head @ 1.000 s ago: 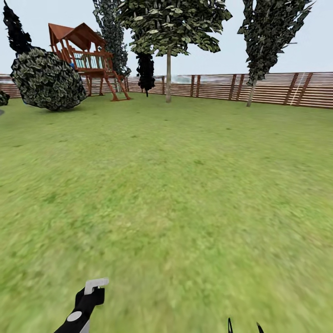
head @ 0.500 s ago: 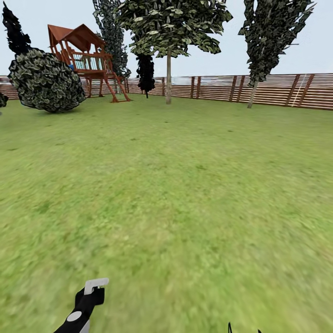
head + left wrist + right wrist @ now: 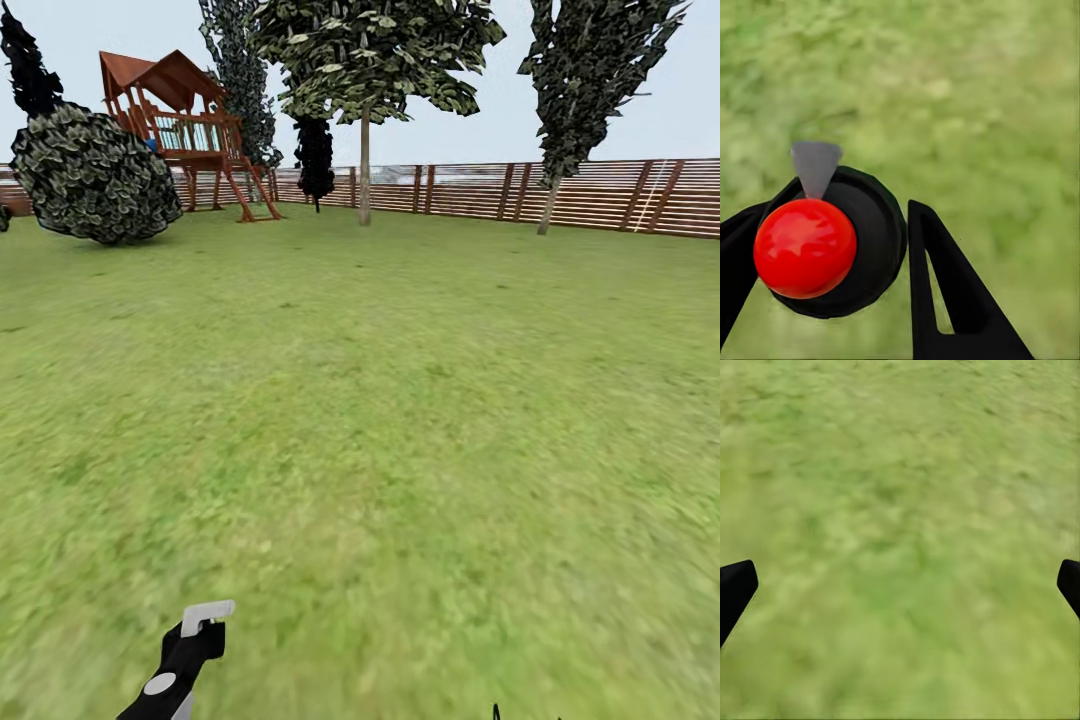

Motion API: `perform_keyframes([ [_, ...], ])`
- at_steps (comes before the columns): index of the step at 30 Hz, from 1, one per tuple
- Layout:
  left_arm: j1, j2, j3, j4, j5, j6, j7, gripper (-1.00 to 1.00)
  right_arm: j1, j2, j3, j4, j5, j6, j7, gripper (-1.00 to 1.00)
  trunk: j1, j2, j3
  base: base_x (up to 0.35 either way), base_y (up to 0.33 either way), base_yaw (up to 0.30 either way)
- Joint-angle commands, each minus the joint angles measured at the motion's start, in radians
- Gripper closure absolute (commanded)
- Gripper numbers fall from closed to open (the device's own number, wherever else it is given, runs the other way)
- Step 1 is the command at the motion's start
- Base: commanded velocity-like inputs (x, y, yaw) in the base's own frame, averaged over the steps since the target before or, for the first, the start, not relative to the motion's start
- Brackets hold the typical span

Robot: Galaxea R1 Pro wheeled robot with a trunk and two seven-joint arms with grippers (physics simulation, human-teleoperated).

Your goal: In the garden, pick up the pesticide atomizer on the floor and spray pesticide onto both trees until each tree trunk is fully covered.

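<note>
The left gripper (image 3: pixel 862 255) is clamped on the pesticide atomizer (image 3: pixel 190 640), held low over the lawn (image 3: pixel 400 450) near the head view's bottom edge; the right gripper's fingers (image 3: pixel 735 589) are spread wide and empty. The pale-trunked tree (image 3: pixel 364 165) stands far off by the fence (image 3: pixel 600 195). Risk: spraying from this range would likely miss the trunk, and a small bottle may slip during travel.

Garden count

Head view: 1 wooden playhouse (image 3: pixel 180 125) upper left, 1 round bush (image 3: pixel 95 175) left edge, 1 slat fence (image 3: pixel 560 195) across the back. 2 pale-trunk trees (image 3: pixel 364 150) (image 3: pixel 548 195), approx 3 black trees (image 3: pixel 315 155) behind. 1 atomizer (image 3: pixel 185 655) at bottom left.
</note>
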Motion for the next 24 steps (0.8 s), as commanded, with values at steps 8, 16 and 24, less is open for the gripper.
perform_keyframes([
  [8,0.0,-0.002,-0.001,0.0,0.0,0.0,0.0,1.0,0.0,0.0,0.0,0.0,0.0,0.0,0.0,-1.0,0.0,0.0,0.0,0.337,0.0,0.0],
  [16,0.0,-0.002,-0.001,0.0,0.0,0.0,0.0,1.0,0.0,0.0,0.0,0.0,0.0,0.0,0.0,-1.0,0.0,0.0,0.0,0.337,0.0,0.0],
  [24,0.0,-0.002,-0.001,0.0,-0.001,0.0,0.0,1.0,0.0,0.0,0.0,0.0,0.0,0.0,0.0,-1.0,0.0,0.0,0.0,0.337,0.0,0.0],
])
